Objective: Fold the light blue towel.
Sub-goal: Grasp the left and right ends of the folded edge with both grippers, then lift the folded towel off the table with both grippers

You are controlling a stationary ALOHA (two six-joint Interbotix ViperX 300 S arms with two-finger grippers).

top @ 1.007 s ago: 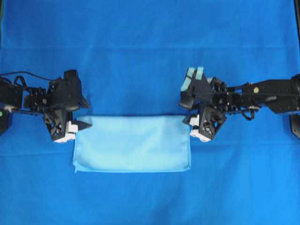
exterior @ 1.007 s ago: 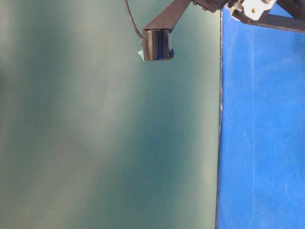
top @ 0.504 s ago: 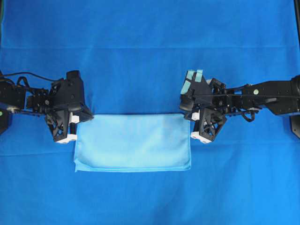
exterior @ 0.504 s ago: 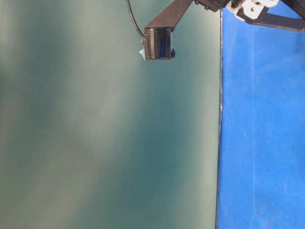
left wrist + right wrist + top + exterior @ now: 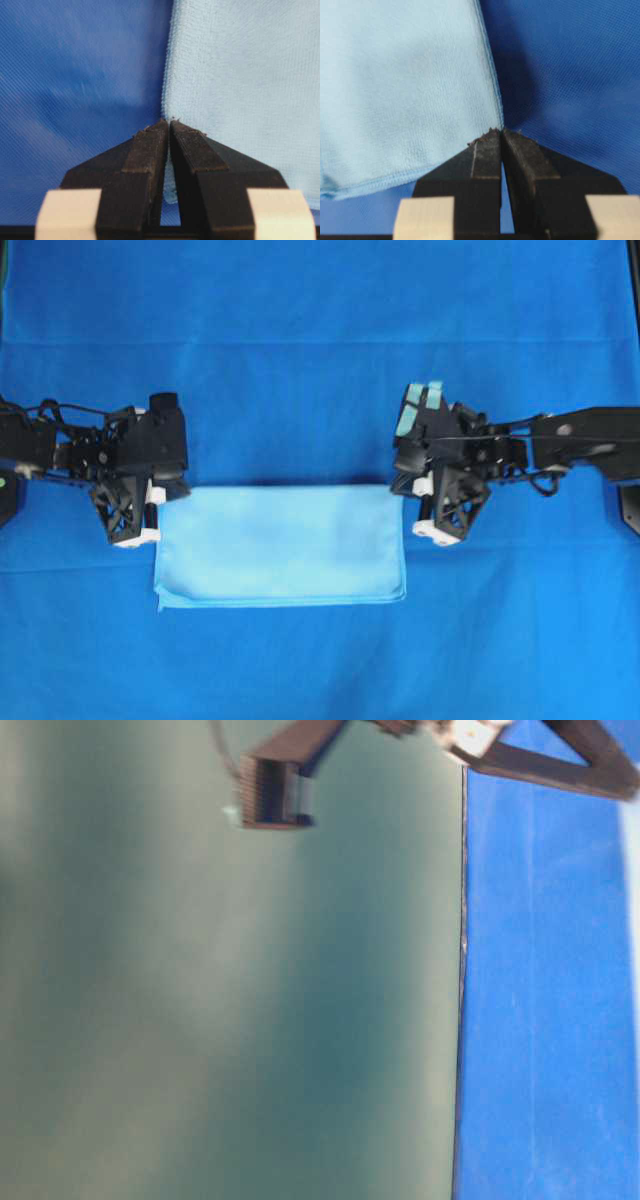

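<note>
- The light blue towel (image 5: 281, 545) is lying as a wide rectangle on the deep blue cloth (image 5: 320, 360) covering the table, apparently already doubled over once; I judge a second fold is what remains.
- The left gripper (image 5: 152, 510) is sitting at the towel's far-left corner with its tips pressed together, and the left wrist view is showing the towel's hem (image 5: 165, 85) running in between the closed fingers (image 5: 145, 150), so it is pinching that edge.
- The right gripper (image 5: 418, 508) is sitting at the towel's far-right corner, likewise closed tight; the right wrist view is showing the towel's corner meeting the fingertips (image 5: 487, 145), but whether fabric is actually clamped there I cannot tell.
- Risk, as a judgement: the right side is possibly gripping only a sliver of hem or nothing, so when lifting, that corner could be slipping free and the fold going crooked.
- If either claw is catching just one layer of the doubled towel, the lower layer could be staying behind and the earlier fold opening up.
- The closed tips are working right against the deep blue cloth beside the towel; snagging it would be dragging the cover and shifting the towel with it.
- Uneven lifting by the two arms would be skewing the towel's edges out of line.
</note>
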